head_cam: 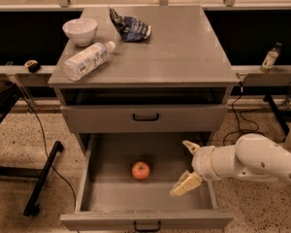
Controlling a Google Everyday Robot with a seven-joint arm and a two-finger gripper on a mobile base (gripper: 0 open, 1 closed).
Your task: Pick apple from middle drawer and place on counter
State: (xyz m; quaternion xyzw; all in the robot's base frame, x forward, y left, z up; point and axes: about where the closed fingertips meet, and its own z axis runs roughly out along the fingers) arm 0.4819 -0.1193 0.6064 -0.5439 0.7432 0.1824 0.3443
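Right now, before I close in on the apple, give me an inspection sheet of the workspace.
Surface: flat grey counter, carrying three loose items.
Job's things: small red-orange apple lies alone mid-tray in the open wide grey middle drawer.
Clutter: white bowl, clear plastic bottle on its side, crumpled dark blue bag, all on the counter's left and rear.
Gripper: white two-finger gripper over the drawer's right side, right of the apple, not touching it; jaws open, empty.
Cables: black cables on the floor left of the cabinet, more at its right.
Surroundings: small bottle on the right ledge; closed grey drawer front above.
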